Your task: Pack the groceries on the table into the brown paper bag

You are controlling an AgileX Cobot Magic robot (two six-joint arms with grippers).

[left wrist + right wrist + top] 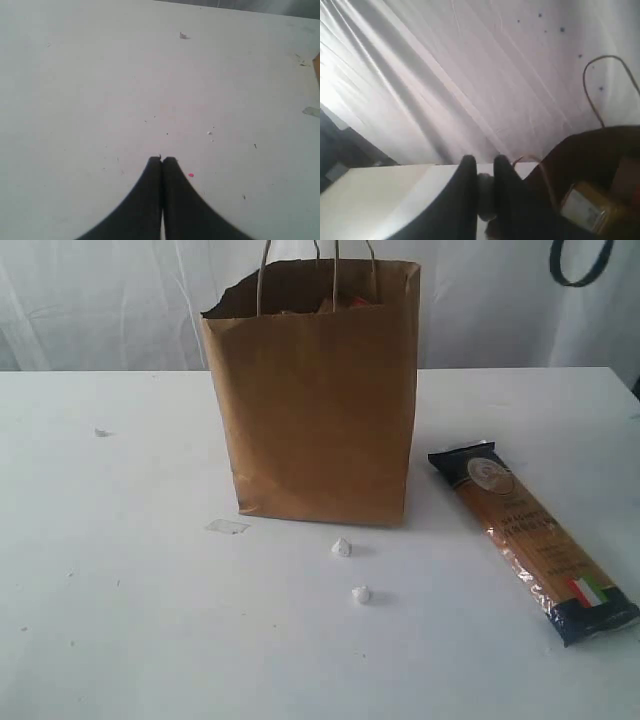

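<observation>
The tall brown paper bag (315, 410) stands upright at the middle of the white table (120, 590). The long spaghetti packet (530, 540) lies flat to its right. Neither gripper shows in the exterior view. My left gripper (162, 159) is shut and empty, low over bare table. My right gripper (484, 162) hangs beside the bag's open top (590, 150), its fingers nearly shut. Inside the bag lies a yellow-brown pack with a pale label (587, 207).
Two white crumbs (342, 547) (361, 594) and a flat pale scrap (227, 527) lie in front of the bag. A white curtain (120, 300) hangs behind the table. The bag's string handles (320, 270) stick up above its rim.
</observation>
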